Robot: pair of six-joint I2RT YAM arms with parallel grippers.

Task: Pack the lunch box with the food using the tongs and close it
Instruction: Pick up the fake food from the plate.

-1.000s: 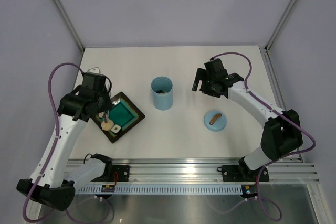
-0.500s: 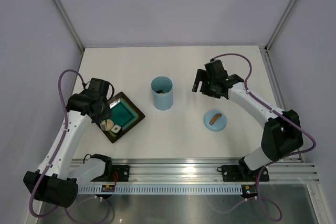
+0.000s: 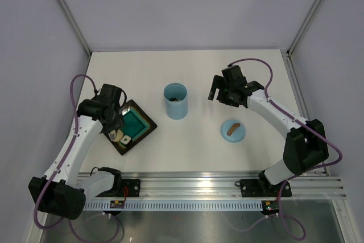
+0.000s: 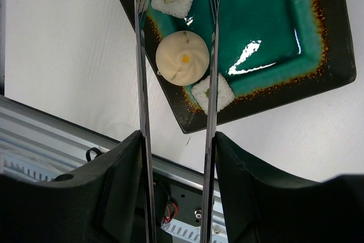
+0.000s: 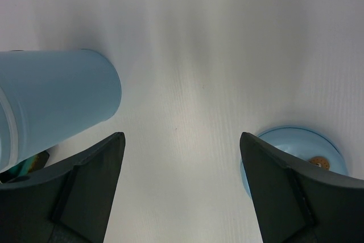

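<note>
**Left wrist view.** The tongs (image 4: 141, 83) are being gripped by the partly closed left gripper (image 4: 177, 140). Their spread arms are being pointed lengthwise past either side of the round beige food piece (image 4: 182, 58) on the tray (image 4: 273, 21). The lunch box (image 3: 176, 101) is standing well to the right.

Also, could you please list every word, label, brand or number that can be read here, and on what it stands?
No text can be read in any view.
The lunch box, its lid, the square tray and the tongs show no lettering.
On the rail, small boards carry coloured marks, too small to read.
</note>
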